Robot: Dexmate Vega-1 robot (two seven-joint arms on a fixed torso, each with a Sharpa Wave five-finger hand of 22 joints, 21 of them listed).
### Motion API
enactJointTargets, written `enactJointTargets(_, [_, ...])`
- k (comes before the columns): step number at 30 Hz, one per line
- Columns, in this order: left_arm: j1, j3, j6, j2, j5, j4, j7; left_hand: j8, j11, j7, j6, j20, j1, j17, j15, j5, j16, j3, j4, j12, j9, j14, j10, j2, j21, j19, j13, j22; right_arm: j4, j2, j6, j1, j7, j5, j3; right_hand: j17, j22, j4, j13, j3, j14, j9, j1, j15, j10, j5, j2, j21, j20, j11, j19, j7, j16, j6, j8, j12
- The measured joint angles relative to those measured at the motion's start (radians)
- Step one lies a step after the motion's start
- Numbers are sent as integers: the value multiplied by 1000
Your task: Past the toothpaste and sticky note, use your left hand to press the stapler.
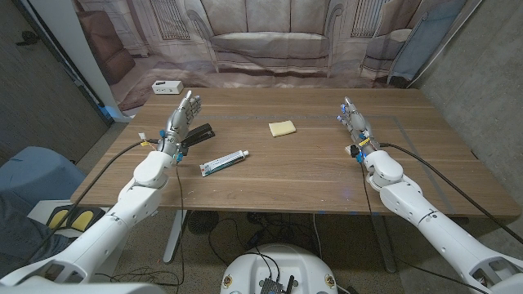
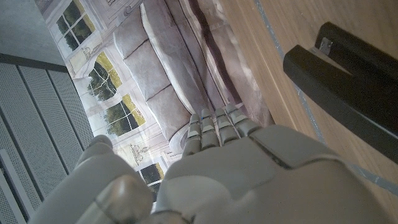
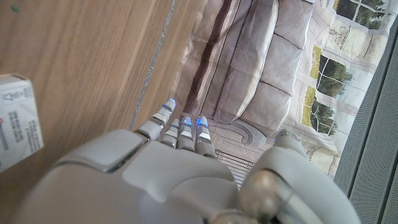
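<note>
the left hand (image 1: pixel 183 117) is raised on its edge over the left part of the tabletop (image 1: pixel 310 175), its fingers (image 1: pixel 189 104) straight, close together and holding nothing. the black stapler (image 1: pixel 196 135) lies on the wood just beside that hand, toward the middle of the tabletop; from the head view i cannot tell whether the heel of the hand touches it. in the left wrist view the stapler (image 2: pixel 348 81) runs alongside the palm of the left hand (image 2: pixel 249 180), apart from the fingers (image 2: pixel 214 127), which reach past it toward the backdrop (image 2: pixel 161 68). nearer the robot and further in lies the toothpaste (image 1: pixel 225 162), a white tube set slantwise with green print too small to read. the yellow sticky note (image 1: pixel 283 127) lies flat near the middle, beyond the tube and well apart from the stapler. the right hand (image 1: pixel 355 122) stands near the right edge with its fingers (image 1: pixel 350 108) extended together and gripping nothing; the right wrist view shows the palm of the right hand (image 3: pixel 168 180) with its fingertips (image 3: pixel 180 121) lit blue above bare wood. a white carton (image 3: pixel 18 121) with small grey writing i cannot read sits at the edge of that view. a white box (image 1: pixel 167 86) stands beyond the tabletop's far left corner, before the printed sofa backdrop (image 1: pixel 270 37).
</note>
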Motion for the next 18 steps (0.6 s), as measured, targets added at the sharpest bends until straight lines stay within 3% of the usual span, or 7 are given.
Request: enactJointTargets(18, [12, 4, 50, 50, 110, -44, 85, 0, 0, 5, 10, 0, 11, 0, 2, -8, 0, 0, -8, 0, 0, 5, 11, 11, 0, 0, 0, 0, -5, -1, -3, -9, -6, 2, 4, 2, 5, 0, 0, 0, 6, 0, 0, 6, 0, 0, 0, 0, -3, 0, 14, 0, 0, 0, 0, 0])
